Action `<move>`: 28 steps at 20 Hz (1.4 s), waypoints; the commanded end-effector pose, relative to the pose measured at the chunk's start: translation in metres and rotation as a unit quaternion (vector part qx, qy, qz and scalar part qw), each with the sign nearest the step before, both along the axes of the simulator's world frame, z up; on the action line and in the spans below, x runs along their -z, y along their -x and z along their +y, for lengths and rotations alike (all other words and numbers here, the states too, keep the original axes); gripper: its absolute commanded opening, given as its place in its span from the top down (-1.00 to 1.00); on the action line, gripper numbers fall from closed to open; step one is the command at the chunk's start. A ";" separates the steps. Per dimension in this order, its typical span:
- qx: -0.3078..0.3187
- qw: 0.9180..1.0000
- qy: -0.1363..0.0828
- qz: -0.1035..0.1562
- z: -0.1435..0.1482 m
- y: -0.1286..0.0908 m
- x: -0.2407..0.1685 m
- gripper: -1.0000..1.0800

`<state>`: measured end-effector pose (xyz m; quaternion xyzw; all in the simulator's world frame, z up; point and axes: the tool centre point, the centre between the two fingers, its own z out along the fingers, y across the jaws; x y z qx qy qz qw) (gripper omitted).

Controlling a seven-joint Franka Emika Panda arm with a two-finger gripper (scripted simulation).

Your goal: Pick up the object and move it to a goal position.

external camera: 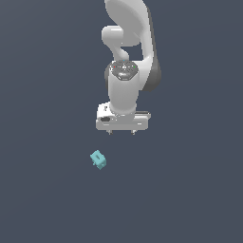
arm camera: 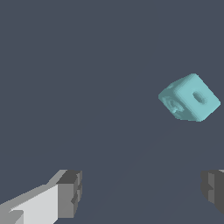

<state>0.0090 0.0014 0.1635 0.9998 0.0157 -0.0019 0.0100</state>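
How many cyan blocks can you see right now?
1. The cyan block lies on the floor, below the open gripper and toward the exterior view's left, untouched. Nothing appears hidden.

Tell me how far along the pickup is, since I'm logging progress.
Nothing looks done yet. The cyan block lies on the floor, apart from the gripper, which hangs open and empty above it. In hand: the approach at most. Left: descending, grasping, lifting, and carrying it to the goal, which isn't visible.

White arm [external camera: 126, 71] above; jaws [external camera: 122, 132] empty, apart from cyan object [external camera: 98, 159].
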 end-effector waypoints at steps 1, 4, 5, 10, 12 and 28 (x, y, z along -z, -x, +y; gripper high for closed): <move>0.000 1.000 0.000 0.000 0.000 0.000 0.000 -0.92; -0.006 1.000 0.000 -0.004 0.004 -0.002 -0.004 -0.92; -0.011 1.000 0.000 -0.006 0.007 -0.003 -0.007 -0.92; -0.035 0.999 0.000 -0.019 0.023 -0.009 -0.022 -0.92; -0.034 0.999 0.000 -0.019 0.022 -0.009 -0.022 -0.92; -0.092 0.996 0.001 -0.014 0.001 -0.024 -0.007 -0.92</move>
